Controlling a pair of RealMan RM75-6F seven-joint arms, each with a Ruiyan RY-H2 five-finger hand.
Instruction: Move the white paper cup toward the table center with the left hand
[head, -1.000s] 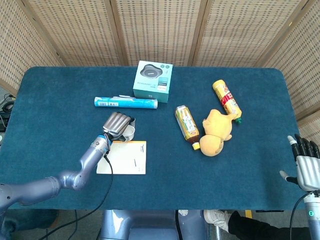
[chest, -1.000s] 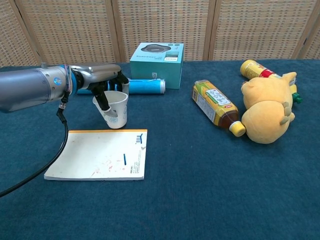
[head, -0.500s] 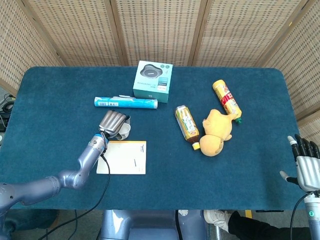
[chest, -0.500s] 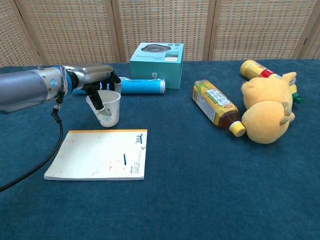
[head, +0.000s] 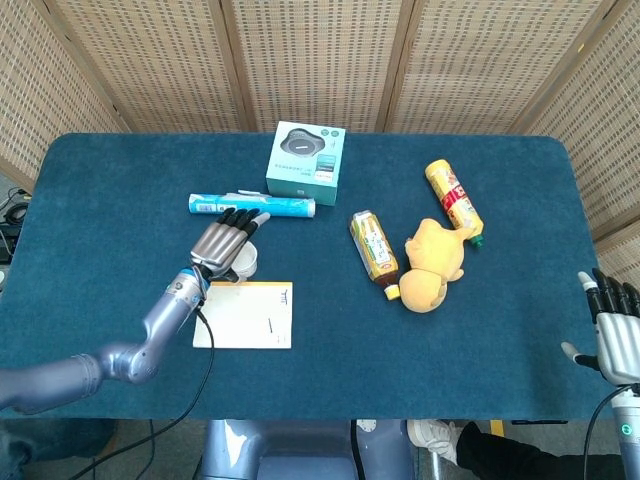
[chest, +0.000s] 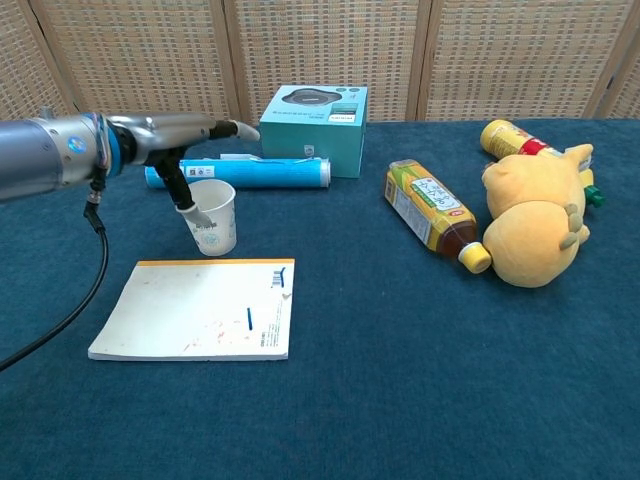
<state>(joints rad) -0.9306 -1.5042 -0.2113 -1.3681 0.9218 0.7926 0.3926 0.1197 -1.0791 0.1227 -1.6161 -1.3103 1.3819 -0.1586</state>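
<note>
Two robot hands are showing: the left robot hand is hovering flat over the white paper cup with its fingers stretched out and apart, holding nothing, while its thumb is hanging down beside the cup's left wall; whether it is touching the cup I cannot tell. The cup is standing upright on the blue worktop, left of centre, just behind the notepad and in front of the blue tube. The teal box is sitting behind the tube. The right robot hand is resting at the worktop's near right edge with fingers spread, grasping nothing, well apart from the tea bottle and yellow plush toy.
</note>
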